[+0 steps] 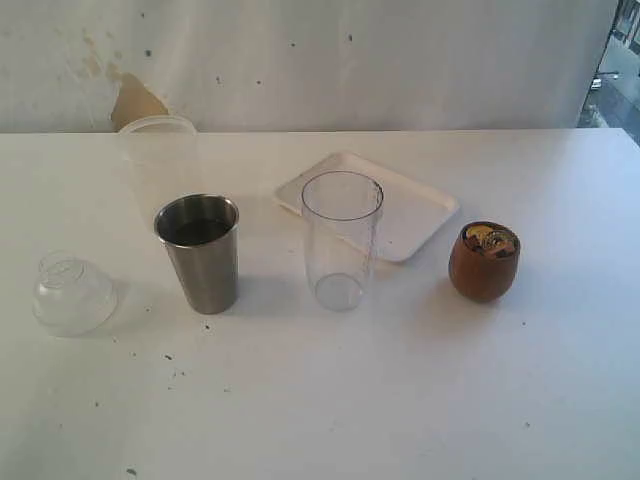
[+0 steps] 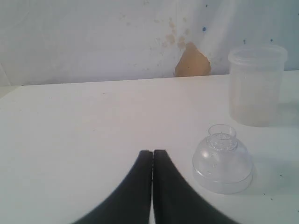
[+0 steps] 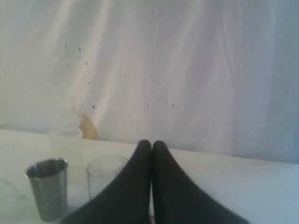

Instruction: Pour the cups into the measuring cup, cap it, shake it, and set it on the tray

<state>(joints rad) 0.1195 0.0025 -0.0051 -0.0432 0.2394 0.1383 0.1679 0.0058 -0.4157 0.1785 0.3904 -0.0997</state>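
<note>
As nothing is poured yet, the measuring cup (image 1: 341, 240) stands upright and empty mid-table, so I place everything from it. Farthest to its left lies the clear domed lid (image 1: 72, 293). The left gripper (image 2: 152, 154) hangs near that lid, fingers pressed together on nothing. Closer on that same side stands the steel cup (image 1: 200, 252), upright, something dark inside. I'd judge the left arm the natural one for it, coming at its wall from the side. Behind the measuring cup and a little to its right sits the white tray (image 1: 420, 215). Further right is the wooden cup (image 1: 484, 262), upright and filled, on the right arm's side. The right gripper (image 3: 152, 143) has its tips pressed together too, empty, facing the measuring cup.
</note>
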